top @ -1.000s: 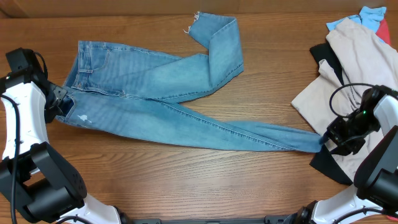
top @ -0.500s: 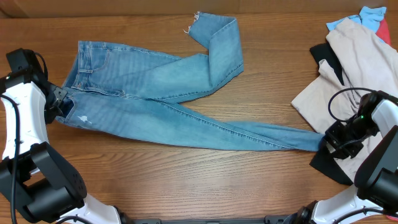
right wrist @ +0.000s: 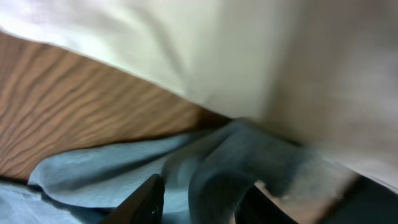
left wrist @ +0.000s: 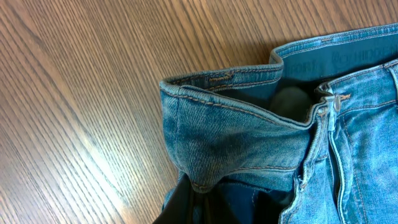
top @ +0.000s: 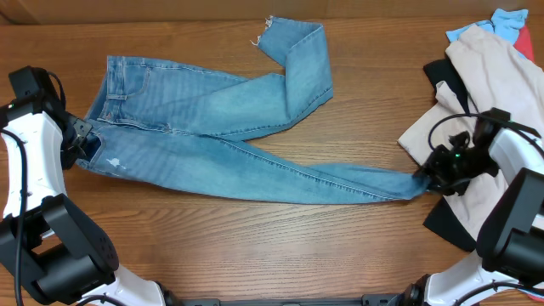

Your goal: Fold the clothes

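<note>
Here, light blue jeans, one leg folded

Spare garments heaped at the right end of the wooden table!
A pale beige garment sprawls widest, crumpled, lying over a black garment that peeks out at its left edge and again lower down. Up in the far corner, a bright-blue piece sits right against a red one, which is partly covered by the other cloths.
</note>
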`<state>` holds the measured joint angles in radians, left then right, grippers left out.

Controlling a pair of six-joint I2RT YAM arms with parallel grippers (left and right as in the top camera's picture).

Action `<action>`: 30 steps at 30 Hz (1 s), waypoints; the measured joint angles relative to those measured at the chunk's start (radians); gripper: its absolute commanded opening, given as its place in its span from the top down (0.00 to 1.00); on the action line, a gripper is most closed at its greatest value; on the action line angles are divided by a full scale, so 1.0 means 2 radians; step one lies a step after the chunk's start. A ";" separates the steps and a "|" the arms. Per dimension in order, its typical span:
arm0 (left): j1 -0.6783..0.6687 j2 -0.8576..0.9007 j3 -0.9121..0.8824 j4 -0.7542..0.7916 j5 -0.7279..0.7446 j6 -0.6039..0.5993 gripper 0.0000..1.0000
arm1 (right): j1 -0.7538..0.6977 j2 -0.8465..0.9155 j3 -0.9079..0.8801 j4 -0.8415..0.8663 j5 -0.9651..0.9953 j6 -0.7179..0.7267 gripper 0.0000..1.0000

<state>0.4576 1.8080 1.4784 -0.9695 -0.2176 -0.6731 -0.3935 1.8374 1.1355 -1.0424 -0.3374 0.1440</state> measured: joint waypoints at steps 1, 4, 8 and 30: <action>0.000 0.000 0.000 0.000 0.000 0.000 0.96 | 0.006 0.000 0.000 0.004 -0.002 -0.001 0.63; 0.000 0.000 0.000 0.000 0.000 0.000 0.96 | 0.015 0.000 0.000 0.007 0.000 -0.008 0.94; 0.000 0.000 0.000 0.000 0.000 0.000 0.96 | 0.016 0.000 0.001 -0.004 0.001 -0.005 0.96; -0.002 0.000 0.000 -0.002 -0.001 0.011 0.96 | 0.024 -0.161 0.169 -0.325 0.020 0.023 0.87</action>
<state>0.4534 1.8080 1.4784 -0.9730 -0.2203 -0.6510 -0.3450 1.5150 1.4734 -1.6928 -0.2974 0.1890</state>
